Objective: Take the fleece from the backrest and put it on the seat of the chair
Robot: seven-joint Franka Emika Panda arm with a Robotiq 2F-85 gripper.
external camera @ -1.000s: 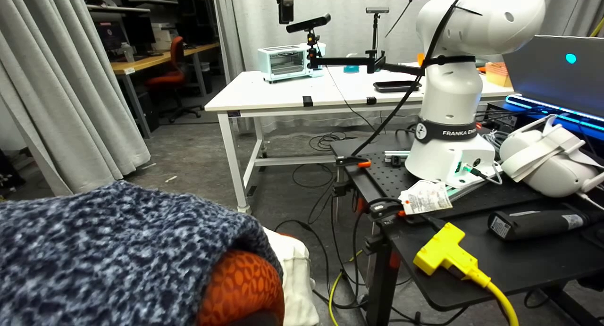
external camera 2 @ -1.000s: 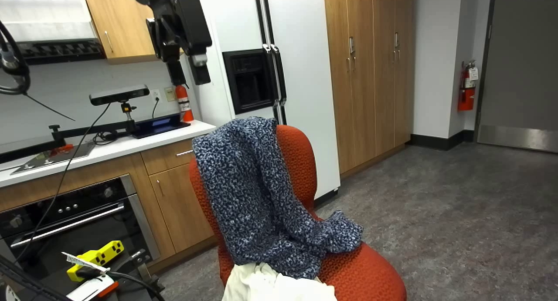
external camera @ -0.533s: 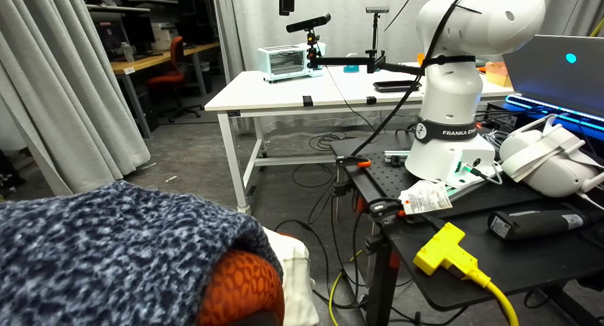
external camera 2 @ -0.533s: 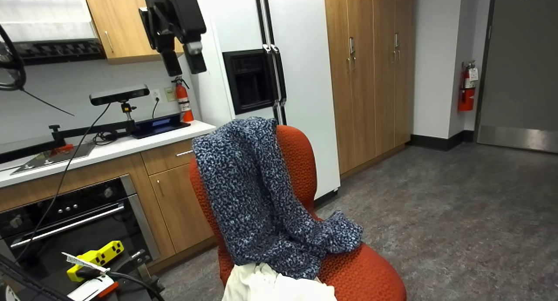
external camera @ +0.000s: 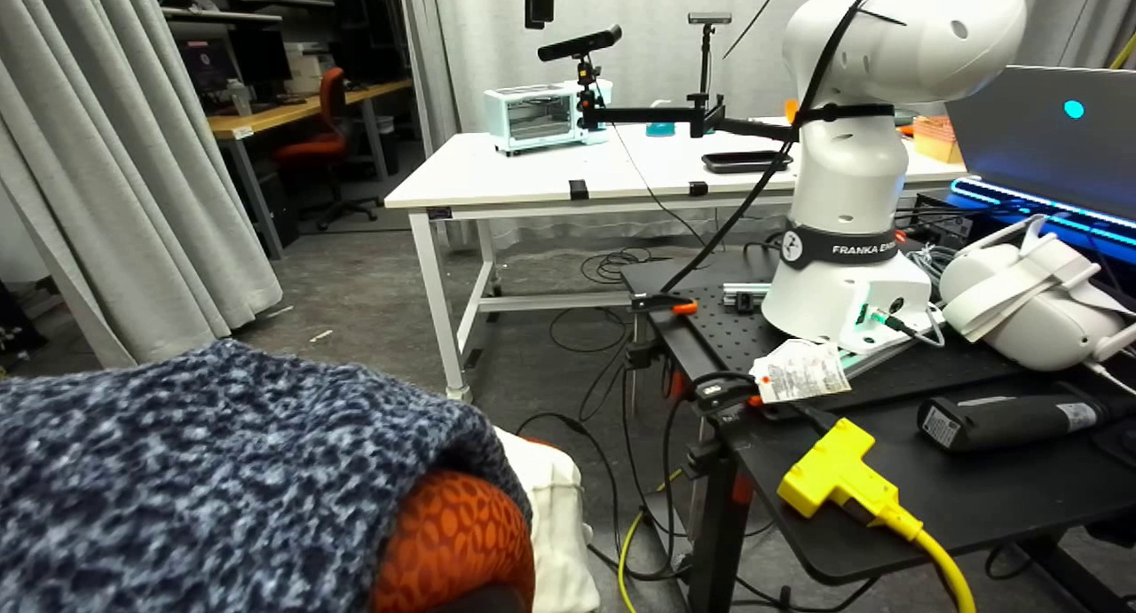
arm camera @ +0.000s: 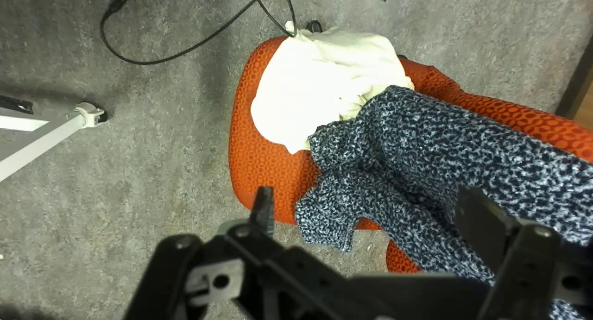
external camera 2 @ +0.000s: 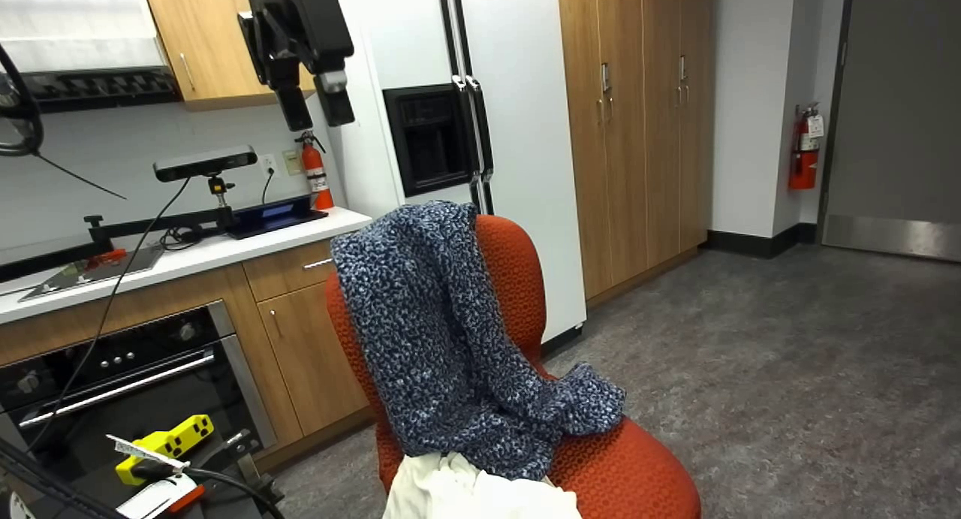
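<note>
A: Where is the fleece (external camera: pixel 204 480)?
B: In an exterior view it drapes over the backrest (external camera: pixel 461 538), thick and fuzzy, so likely soft, light and hard to harm.
A: And the hand (external camera 2: pixel 321 119)?
B: In an exterior view it hangs well above the fleece, whose lower end lies on the seat (external camera 2: pixel 623 474).
A: The wrist view?
B: Its fingers (arm camera: pixel 263 209) stand wide apart, gripping nothing. A deep pinch at the top fold seems best; the fleece may drag on the backrest. The white cloth (arm camera: pixel 315 88) touching it should stay out.
</note>
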